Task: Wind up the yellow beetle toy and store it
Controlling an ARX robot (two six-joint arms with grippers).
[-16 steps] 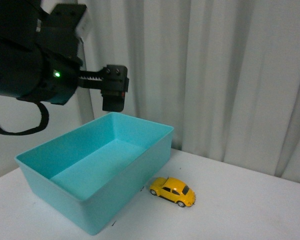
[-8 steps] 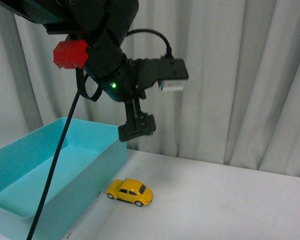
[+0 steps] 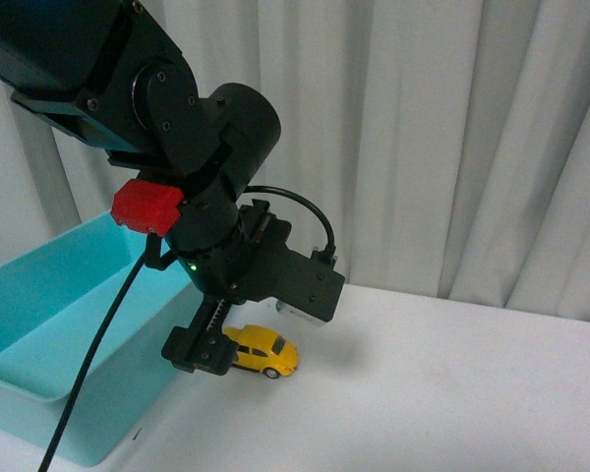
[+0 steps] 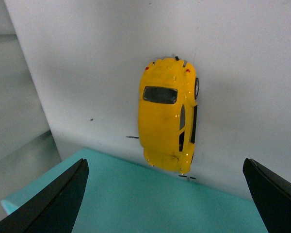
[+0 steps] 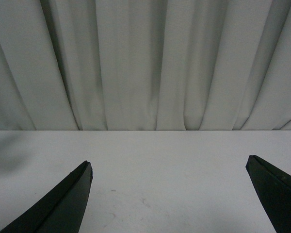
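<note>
The yellow beetle toy (image 3: 265,352) stands on the white table (image 3: 452,393) right beside the wall of the teal bin (image 3: 39,295). My left gripper (image 3: 214,352) hangs low over the toy, open and empty, with one finger (image 3: 198,351) just beside the car. In the left wrist view the toy (image 4: 167,114) lies between and beyond the wide-open fingers (image 4: 53,204), with the bin rim (image 4: 150,208) under the gripper (image 4: 164,165). My right gripper (image 5: 169,165) is open and empty over bare table, and it does not show in the front view.
The teal bin is open-topped and empty, filling the left of the front view. A white curtain (image 3: 452,138) hangs behind the table. The left arm's black cable (image 3: 98,344) trails down in front of the bin.
My left arm has swung from above the bin down and right, and its gripper now sits low by the toy. The front view has shifted, so bin and toy show further left.
</note>
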